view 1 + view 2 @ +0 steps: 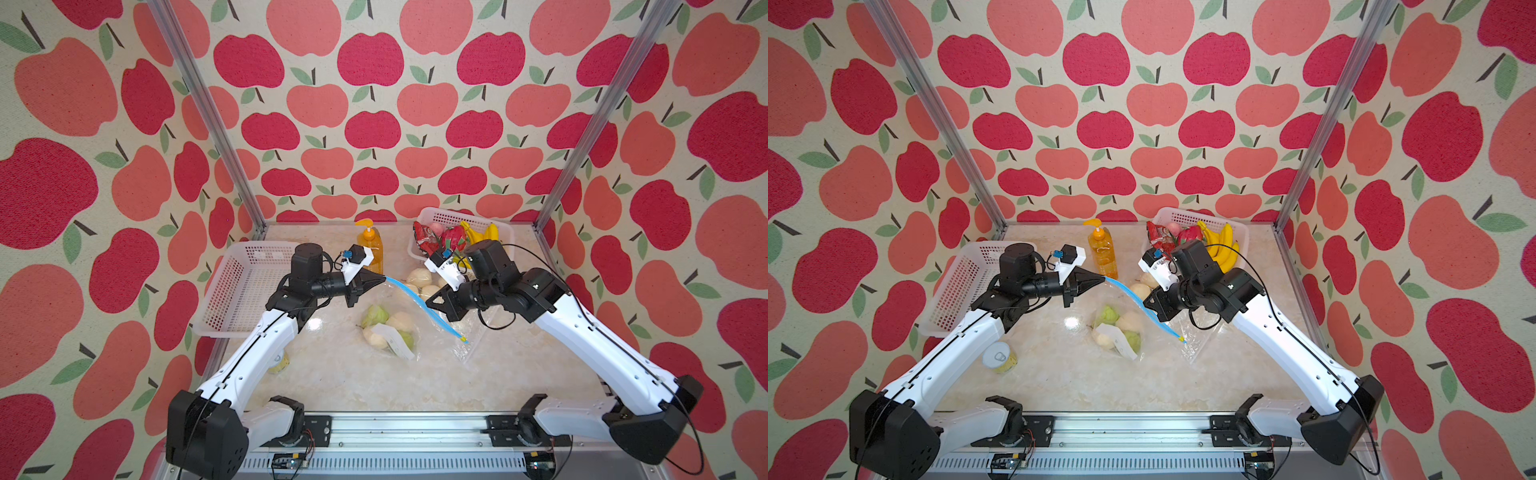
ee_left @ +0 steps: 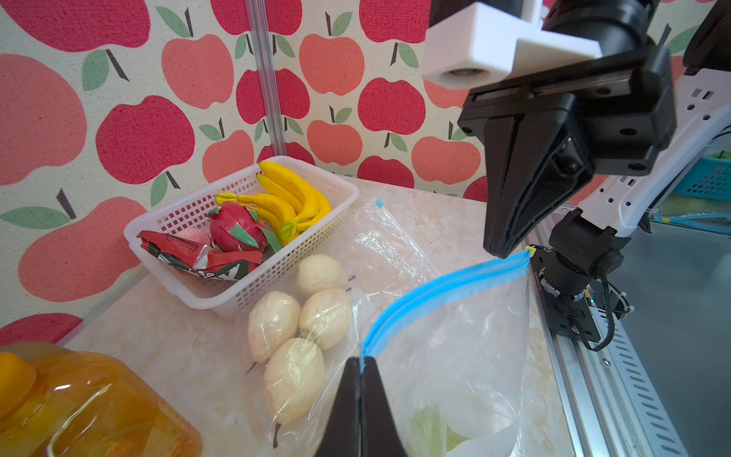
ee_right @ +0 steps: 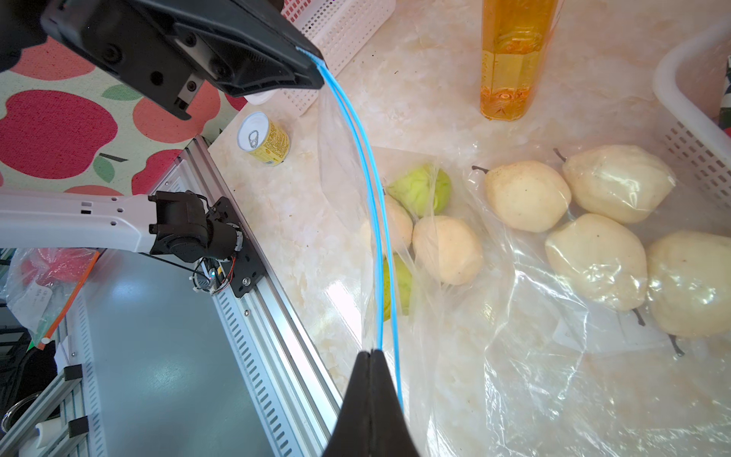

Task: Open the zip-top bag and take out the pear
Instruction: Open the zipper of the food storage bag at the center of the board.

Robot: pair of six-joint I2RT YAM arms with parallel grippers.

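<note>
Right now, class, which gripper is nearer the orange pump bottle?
Left. The left gripper is just beside the orange pump bottle; the right gripper pinches the blue zip farther off.

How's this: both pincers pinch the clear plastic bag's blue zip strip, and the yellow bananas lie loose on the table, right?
Not loose: the yellow bananas lie in the white perforated plastic basket, per the left wrist view. The left pincer and right pincer pinch the blue zip strip.

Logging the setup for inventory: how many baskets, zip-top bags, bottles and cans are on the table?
baskets: 2
zip-top bags: 2
bottles: 1
cans: 1
total: 6
</note>
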